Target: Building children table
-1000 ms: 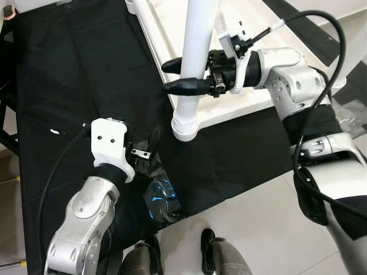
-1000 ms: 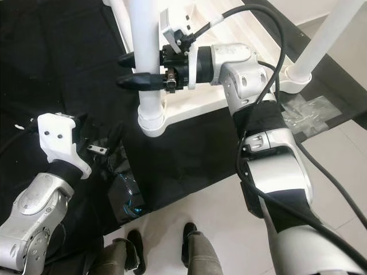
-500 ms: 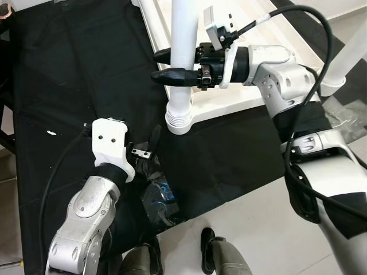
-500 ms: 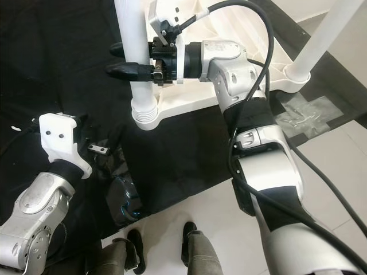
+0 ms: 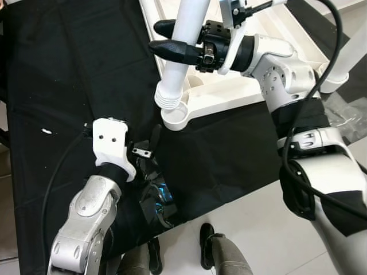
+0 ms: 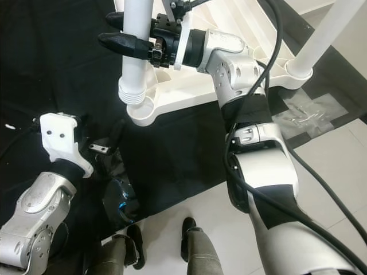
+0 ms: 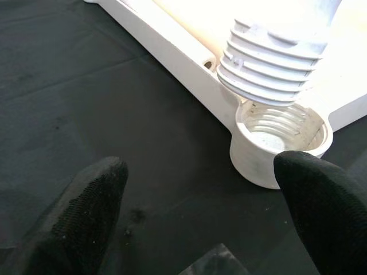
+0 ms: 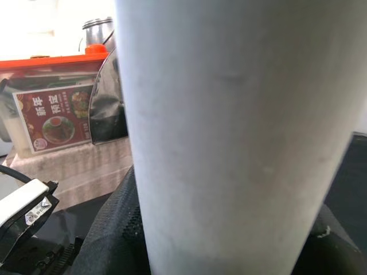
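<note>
My right gripper (image 5: 161,36) is shut on a white table leg (image 5: 182,54) and holds it tilted. The leg's ribbed threaded end (image 5: 166,98) hangs just above an open corner socket (image 5: 175,117) of the upturned white table top (image 5: 241,91), not seated in it. In the left wrist view the threaded end (image 7: 275,69) sits over one side of the socket (image 7: 281,140). My left gripper (image 7: 198,166) stands open low over the black cloth, a little short of the socket, with nothing between its fingers (image 7: 86,212).
A second white leg (image 6: 321,34) stands screwed into the table's right corner. A black cloth (image 5: 74,69) covers the work table under the white table top. A crumpled dark bag (image 5: 157,197) lies by my left arm. A clear bag of hardware (image 6: 304,112) lies at right. Two dark feet (image 5: 207,249) stand on the tiles.
The leg, which was sitting in the corner socket, is now lifted out and tilted, with its thread showing. My right gripper moved up and left with it. The left arm stayed put.
</note>
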`<state>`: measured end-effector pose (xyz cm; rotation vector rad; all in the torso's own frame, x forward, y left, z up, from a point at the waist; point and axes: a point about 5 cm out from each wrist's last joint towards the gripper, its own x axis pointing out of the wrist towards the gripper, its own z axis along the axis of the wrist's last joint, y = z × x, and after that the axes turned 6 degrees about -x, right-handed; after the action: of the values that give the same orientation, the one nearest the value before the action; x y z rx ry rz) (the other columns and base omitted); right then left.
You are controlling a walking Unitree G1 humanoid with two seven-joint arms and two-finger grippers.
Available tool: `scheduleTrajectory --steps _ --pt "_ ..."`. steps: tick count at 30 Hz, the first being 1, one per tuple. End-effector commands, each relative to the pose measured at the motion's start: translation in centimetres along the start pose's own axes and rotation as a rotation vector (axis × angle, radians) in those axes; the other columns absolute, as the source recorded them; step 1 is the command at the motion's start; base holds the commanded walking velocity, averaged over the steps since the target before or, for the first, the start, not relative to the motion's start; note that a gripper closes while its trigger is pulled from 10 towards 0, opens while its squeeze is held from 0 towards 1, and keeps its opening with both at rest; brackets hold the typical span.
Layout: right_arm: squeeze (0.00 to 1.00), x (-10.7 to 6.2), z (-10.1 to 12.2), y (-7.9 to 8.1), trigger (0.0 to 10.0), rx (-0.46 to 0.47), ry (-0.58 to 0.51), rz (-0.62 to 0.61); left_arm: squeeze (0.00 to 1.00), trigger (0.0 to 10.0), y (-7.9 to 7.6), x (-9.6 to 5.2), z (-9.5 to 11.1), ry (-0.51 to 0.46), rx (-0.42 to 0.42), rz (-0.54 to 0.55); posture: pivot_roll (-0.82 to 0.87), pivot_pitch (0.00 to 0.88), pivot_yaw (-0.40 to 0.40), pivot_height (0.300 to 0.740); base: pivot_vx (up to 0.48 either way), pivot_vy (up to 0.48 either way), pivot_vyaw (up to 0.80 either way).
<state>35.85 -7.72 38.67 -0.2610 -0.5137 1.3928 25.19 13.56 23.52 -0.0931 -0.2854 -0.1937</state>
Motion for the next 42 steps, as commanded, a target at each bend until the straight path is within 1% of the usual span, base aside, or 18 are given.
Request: scheduleTrajectory --steps 1,2,3,5,6,8,21,23,24,26,27,28,29,30,31,32,37,42 --pt "0.00 0.6 0.7 0.2 10.0 -0.029 -0.018 0.029 0.00 10.0 0.1 -0.2 -0.4 0.012 0.002 0.009 0.05 0.401 -0.002 0.740 0.000 0.000 0.00" --pt "0.00 0.6 0.6 0.2 10.0 -0.035 -0.005 0.028 0.00 10.0 0.1 -0.2 -0.4 0.012 0.002 0.009 0.05 0.401 -0.002 0.740 0.000 0.000 0.00" --pt "0.00 0.7 0.2 0.1 10.0 -0.026 0.038 0.026 0.00 10.0 0.1 -0.2 -0.4 0.011 0.002 0.010 0.05 0.401 -0.002 0.740 0.000 0.000 0.00" --pt "0.00 0.7 0.2 0.1 10.0 -0.026 0.038 0.026 0.00 10.0 0.1 -0.2 -0.4 0.011 0.002 0.010 0.05 0.401 -0.002 0.740 0.000 0.000 0.00" --pt "0.00 0.6 -0.5 0.4 10.0 -0.032 0.091 0.051 0.00 10.0 0.1 -0.2 -0.4 0.010 0.002 0.010 0.05 0.401 -0.002 0.740 0.000 0.000 0.00" --pt "0.00 0.6 -1.5 1.0 10.0 -0.033 0.144 0.111 0.00 10.0 0.0 -0.2 -0.3 0.008 0.002 0.010 0.04 0.401 -0.006 0.740 0.000 0.000 0.00" --pt "0.00 1.5 -3.2 3.3 10.0 0.003 0.157 0.222 0.00 10.0 -0.1 -0.2 -0.4 0.005 0.000 0.013 0.04 0.396 -0.009 0.740 0.000 0.000 0.00" --pt "0.00 1.4 -3.8 3.6 10.0 0.005 0.203 0.243 0.00 10.0 -0.1 -0.2 -0.4 0.005 0.000 0.013 0.04 0.396 -0.009 0.740 0.000 0.000 0.00" --pt "0.00 1.4 -3.8 3.6 10.0 0.005 0.203 0.243 0.00 10.0 -0.1 -0.2 -0.4 0.005 0.000 0.013 0.04 0.396 -0.009 0.740 0.000 0.000 0.00" --pt "0.00 1.2 -4.4 3.5 10.0 0.019 0.268 0.248 0.00 10.0 -0.1 -0.3 -0.4 0.005 -0.001 0.013 0.04 0.392 -0.010 0.740 0.000 0.000 0.00" --pt "0.00 1.2 -4.4 3.5 10.0 0.019 0.268 0.248 0.00 10.0 -0.1 -0.3 -0.4 0.005 -0.001 0.013 0.04 0.392 -0.010 0.740 0.000 0.000 0.00" --pt "0.00 1.0 -4.5 3.5 10.0 0.044 0.290 0.264 0.00 10.0 -0.1 -0.2 -0.4 0.005 -0.001 0.012 0.04 0.392 -0.010 0.740 0.000 0.000 0.00" --pt "0.00 0.9 -4.4 3.5 10.0 0.081 0.292 0.282 0.00 10.0 -0.1 -0.2 -0.4 0.005 -0.002 0.012 0.04 0.392 -0.010 0.740 0.000 0.000 0.00" --pt "0.00 0.9 -4.4 3.5 10.0 0.081 0.292 0.282 0.00 10.0 -0.1 -0.2 -0.4 0.005 -0.002 0.012 0.04 0.392 -0.010 0.740 0.000 0.000 0.00" --pt "0.00 0.9 -4.1 3.5 10.0 0.114 0.282 0.300 0.00 10.0 -0.1 -0.2 -0.5 0.005 -0.002 0.011 0.04 0.386 -0.013 0.740 0.000 0.000 0.00" --pt "0.00 0.5 -3.3 3.7 10.0 0.135 0.258 0.363 0.00 10.0 -0.2 -0.2 -0.5 0.003 -0.002 0.010 0.04 0.386 -0.013 0.740 0.000 0.000 0.00" --pt "0.00 0.1 -3.1 3.8 10.0 0.128 0.276 0.397 0.00 10.0 -0.1 -0.2 -0.5 0.002 -0.002 0.011 0.04 0.381 -0.013 0.740 0.000 0.000 0.00" --pt "0.00 -0.5 -3.1 4.1 10.0 0.148 0.302 0.438 0.00 10.0 -0.1 -0.2 -0.5 0.002 0.000 0.010 0.04 0.379 -0.013 0.740 0.000 0.000 0.00"
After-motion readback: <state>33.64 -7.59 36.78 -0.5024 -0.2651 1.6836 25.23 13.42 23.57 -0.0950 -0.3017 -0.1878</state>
